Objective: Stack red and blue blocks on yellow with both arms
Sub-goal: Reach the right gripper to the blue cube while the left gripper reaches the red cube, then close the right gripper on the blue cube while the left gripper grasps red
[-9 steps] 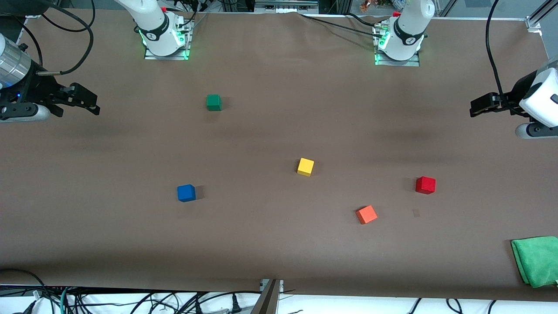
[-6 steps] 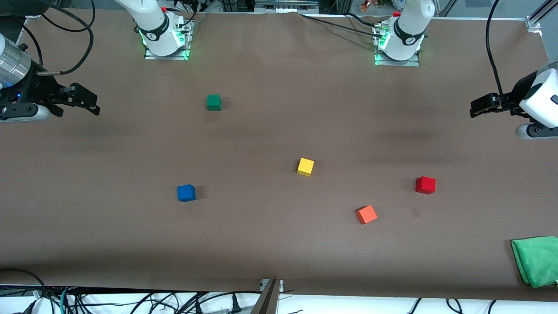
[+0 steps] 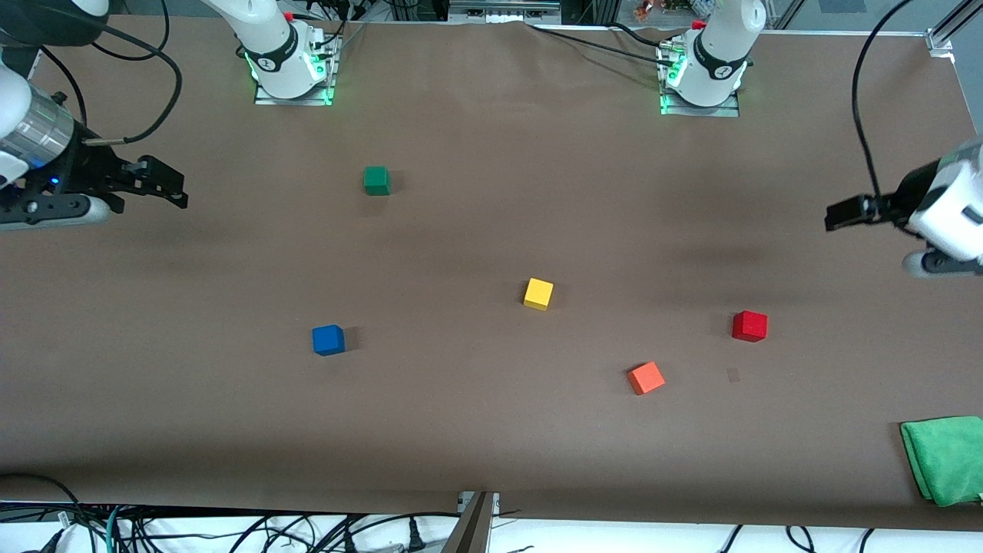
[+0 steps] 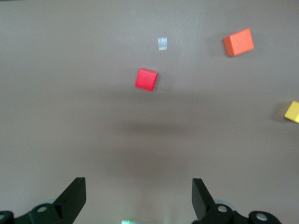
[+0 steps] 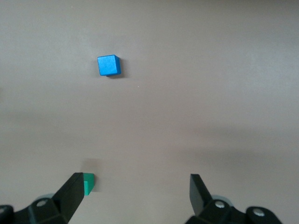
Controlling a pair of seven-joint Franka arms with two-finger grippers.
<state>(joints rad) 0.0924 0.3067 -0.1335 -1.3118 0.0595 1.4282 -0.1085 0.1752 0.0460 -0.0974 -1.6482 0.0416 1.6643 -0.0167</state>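
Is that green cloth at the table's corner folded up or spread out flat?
Folded. The green cloth shows a doubled, rounded edge with layers, lying on the table toward the left arm's end.

A wide table under a matte brown cover [image 3: 476,430] carries five small matte cubes, all well apart. The deep red cube [image 3: 749,326] sits ahead of the left arm's spread jaws, the lighter orange-red cube [image 3: 646,378] and the yellow cube [image 3: 538,293] lying out to one side of them. The bright blue cube [image 3: 328,339] rests ahead of the right arm's spread jaws, the green cube [image 3: 376,180] close by one of them. A folded green cloth [image 3: 944,458] lies at the table's corner
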